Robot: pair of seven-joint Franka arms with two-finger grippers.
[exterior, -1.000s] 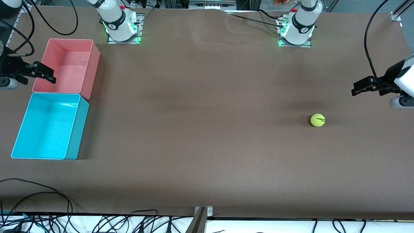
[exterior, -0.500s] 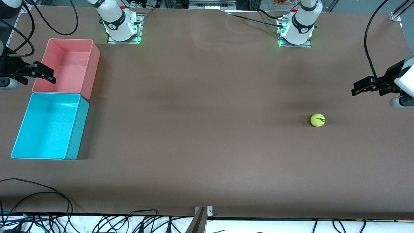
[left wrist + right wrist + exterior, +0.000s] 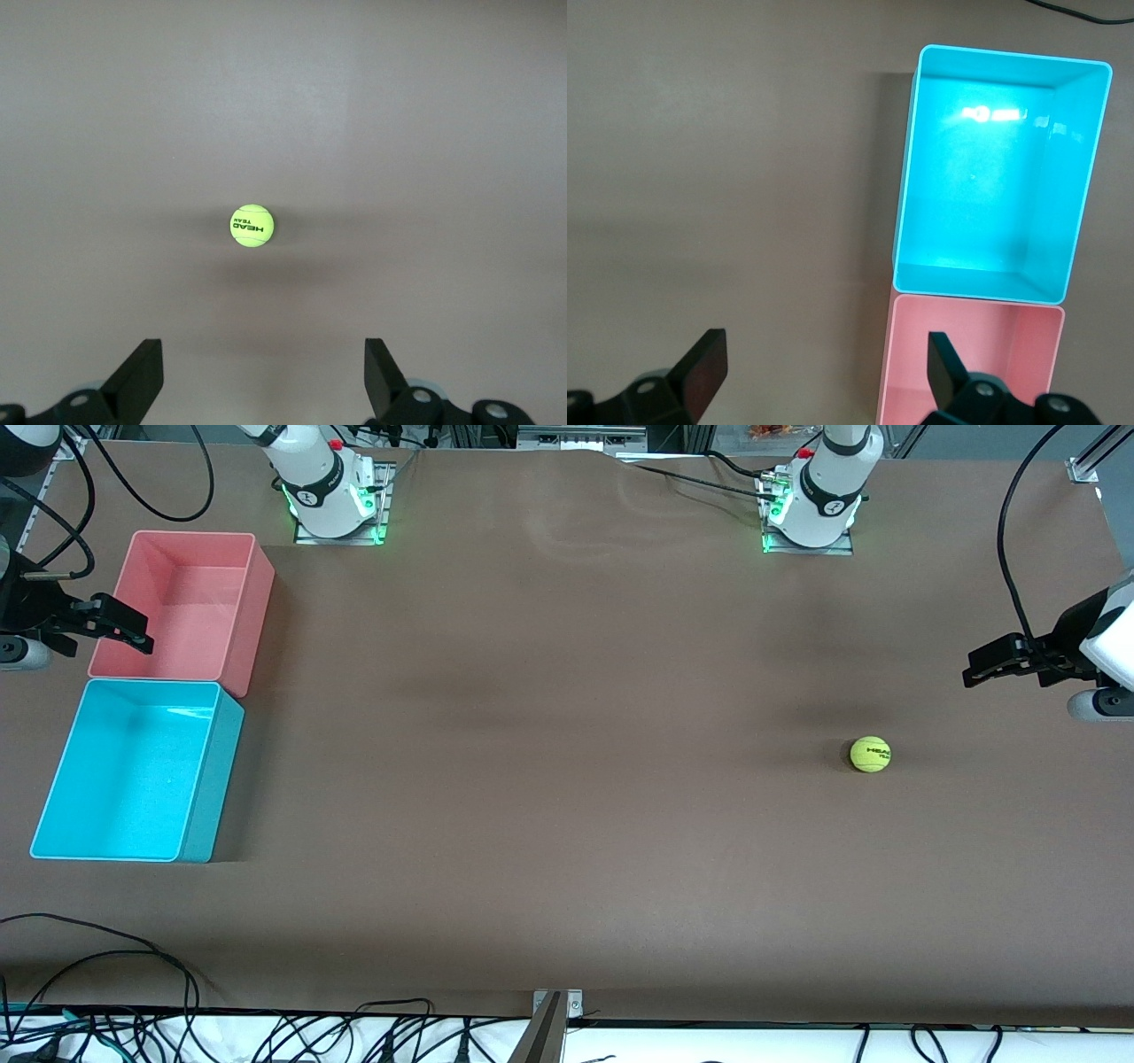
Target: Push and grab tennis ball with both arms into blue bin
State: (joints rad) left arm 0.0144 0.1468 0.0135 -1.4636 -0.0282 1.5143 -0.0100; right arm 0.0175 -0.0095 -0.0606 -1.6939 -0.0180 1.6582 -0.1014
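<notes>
Colours on the table

Yellow-green tennis ball (image 3: pixel 870 754) with black lettering; cyan-blue bin (image 3: pixel 213 779), pale rim; pink bin (image 3: pixel 252 615); brown table (image 3: pixel 567 779).

Front view: both arms are cut off by the frame's side edges. Right wrist view: the pink bin (image 3: pixel 970 363) is cropped by the bottom edge. Both wrist views show only the fingertips (image 3: pixel 142 376).
</notes>
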